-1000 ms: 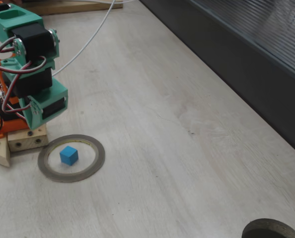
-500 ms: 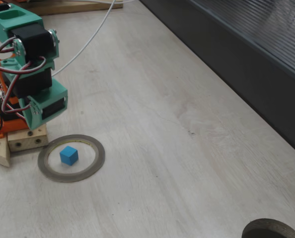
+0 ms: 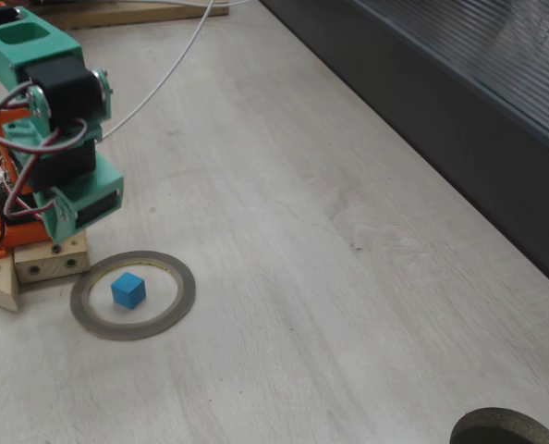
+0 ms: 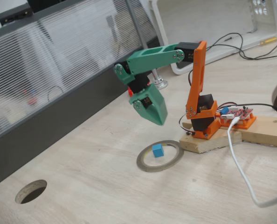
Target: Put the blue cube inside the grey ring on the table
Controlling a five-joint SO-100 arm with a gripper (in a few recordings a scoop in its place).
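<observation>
Already the blue cube (image 3: 128, 289) sits on the table (image 3: 348, 277) inside the grey ring (image 3: 184, 294), touching no rim. Above and just left of it in a fixed view hangs the gripper (image 4: 153, 108), empty; how far its jaws part I cannot tell.

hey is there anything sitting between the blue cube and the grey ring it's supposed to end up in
Nothing visible stands between them. In both fixed views the blue cube already rests on the table inside the grey ring, clear of its rim. The green pincer hangs above the table beside the ring, touching neither.
</observation>
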